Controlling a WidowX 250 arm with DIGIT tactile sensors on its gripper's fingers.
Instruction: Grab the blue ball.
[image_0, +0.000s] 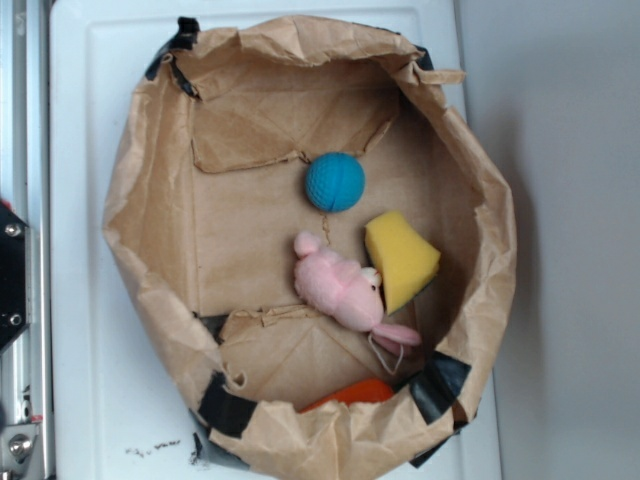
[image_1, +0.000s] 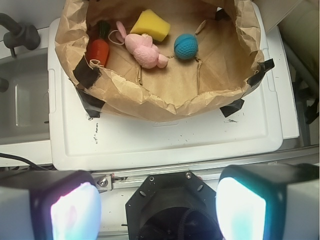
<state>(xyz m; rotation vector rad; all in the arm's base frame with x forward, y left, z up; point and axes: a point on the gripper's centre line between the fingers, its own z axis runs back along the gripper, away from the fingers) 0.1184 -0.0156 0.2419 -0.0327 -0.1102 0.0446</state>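
Note:
The blue ball (image_0: 335, 182) (image_1: 186, 46), teal and finely dimpled, lies on the floor of a crumpled brown paper bag (image_0: 150, 240) (image_1: 165, 102), apart from the other toys. My gripper (image_1: 157, 210) is far from it, outside the bag, over the robot's black base at the table's edge. Its two pale fingertips (image_1: 75, 212) stand wide apart with nothing between them. The gripper does not show in the exterior view.
In the bag also lie a pink plush toy (image_0: 340, 288) (image_1: 145, 51), a yellow sponge wedge (image_0: 400, 258) (image_1: 150, 25) and an orange carrot toy (image_0: 355, 393) (image_1: 98, 50). The bag rests on a white tray (image_1: 165, 142). The bag's raised walls ring the toys.

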